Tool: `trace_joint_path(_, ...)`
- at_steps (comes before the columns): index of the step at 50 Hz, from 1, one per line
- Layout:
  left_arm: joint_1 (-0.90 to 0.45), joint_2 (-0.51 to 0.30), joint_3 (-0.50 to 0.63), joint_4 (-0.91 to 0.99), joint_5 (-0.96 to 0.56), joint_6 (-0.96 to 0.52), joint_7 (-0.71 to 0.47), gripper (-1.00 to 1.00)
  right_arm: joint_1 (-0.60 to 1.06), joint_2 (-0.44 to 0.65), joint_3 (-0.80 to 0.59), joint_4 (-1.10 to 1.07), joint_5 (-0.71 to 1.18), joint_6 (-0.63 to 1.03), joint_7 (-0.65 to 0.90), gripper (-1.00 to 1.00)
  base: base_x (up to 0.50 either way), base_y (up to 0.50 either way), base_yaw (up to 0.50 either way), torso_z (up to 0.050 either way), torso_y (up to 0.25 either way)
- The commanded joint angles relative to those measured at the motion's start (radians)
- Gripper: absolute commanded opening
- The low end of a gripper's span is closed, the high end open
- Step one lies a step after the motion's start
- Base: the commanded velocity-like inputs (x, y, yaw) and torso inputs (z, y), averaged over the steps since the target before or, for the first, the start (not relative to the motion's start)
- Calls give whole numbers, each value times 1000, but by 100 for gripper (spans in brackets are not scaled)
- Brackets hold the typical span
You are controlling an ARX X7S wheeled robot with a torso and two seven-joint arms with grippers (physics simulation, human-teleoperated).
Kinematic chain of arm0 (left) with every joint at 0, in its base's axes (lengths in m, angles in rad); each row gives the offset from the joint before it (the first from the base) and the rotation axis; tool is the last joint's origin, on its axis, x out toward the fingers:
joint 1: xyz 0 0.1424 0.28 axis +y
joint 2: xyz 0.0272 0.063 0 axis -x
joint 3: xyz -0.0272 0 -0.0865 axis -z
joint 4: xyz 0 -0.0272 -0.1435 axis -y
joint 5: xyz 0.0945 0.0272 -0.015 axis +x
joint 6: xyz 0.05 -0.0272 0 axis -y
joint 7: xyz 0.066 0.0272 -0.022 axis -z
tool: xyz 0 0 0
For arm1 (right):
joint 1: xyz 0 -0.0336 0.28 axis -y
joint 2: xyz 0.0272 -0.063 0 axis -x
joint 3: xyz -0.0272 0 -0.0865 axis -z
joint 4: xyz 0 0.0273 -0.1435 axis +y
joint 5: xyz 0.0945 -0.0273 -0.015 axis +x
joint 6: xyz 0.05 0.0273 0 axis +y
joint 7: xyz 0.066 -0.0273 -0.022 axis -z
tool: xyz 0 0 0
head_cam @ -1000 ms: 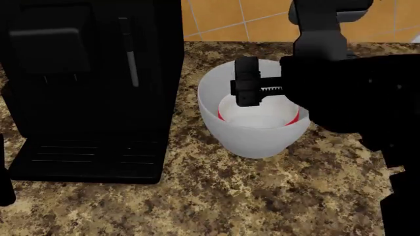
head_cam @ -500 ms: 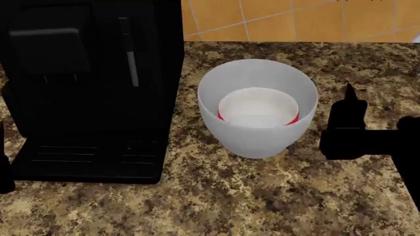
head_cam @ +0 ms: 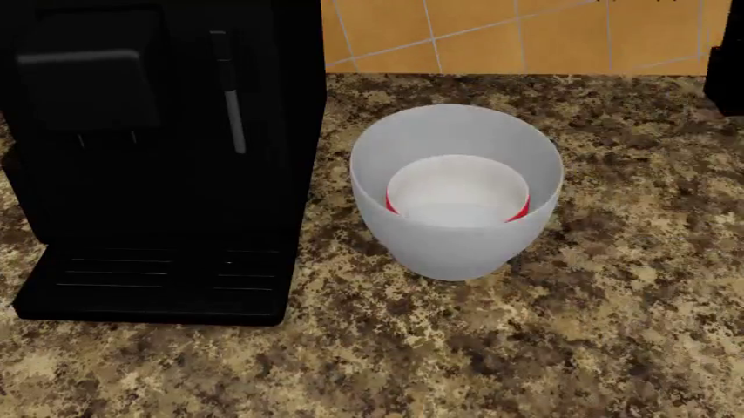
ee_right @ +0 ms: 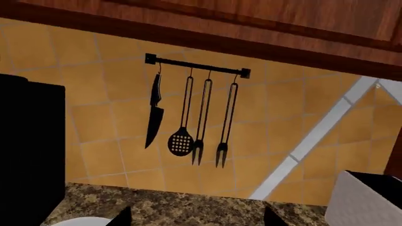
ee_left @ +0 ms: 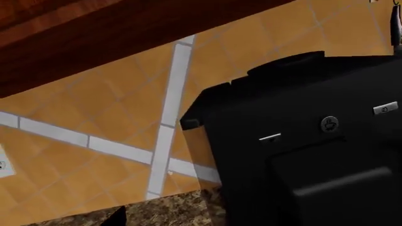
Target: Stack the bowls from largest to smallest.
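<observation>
We see a speckled brown granite countertop (head_cam: pixel 489 348) backed by an orange tiled wall (head_cam: pixel 489 35). On it a tall black coffee machine (head_cam: pixel 152 157) stands just left of the large deep pale grey-white bowl (head_cam: pixel 448 244). Nested inside that sits the medium red-sided bowl (head_cam: pixel 391 205), only slivers of red showing, and within it the small shallow white bowl (head_cam: pixel 456 192). A black rail of hanging utensils (ee_right: pixel 195 113) lines the wall. Of both claws we see only dark tips, so we cannot tell their spread.
</observation>
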State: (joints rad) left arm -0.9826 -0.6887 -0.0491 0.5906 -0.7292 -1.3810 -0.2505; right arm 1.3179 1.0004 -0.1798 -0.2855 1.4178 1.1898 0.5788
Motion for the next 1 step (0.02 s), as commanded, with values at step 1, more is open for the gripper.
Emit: trace_joint_path(1, -209, -24, 88, -90, -1, -29, 28, 100, 235, -38, -99, 103, -54, 85, -55, 100, 0, 0, 0, 0, 0)
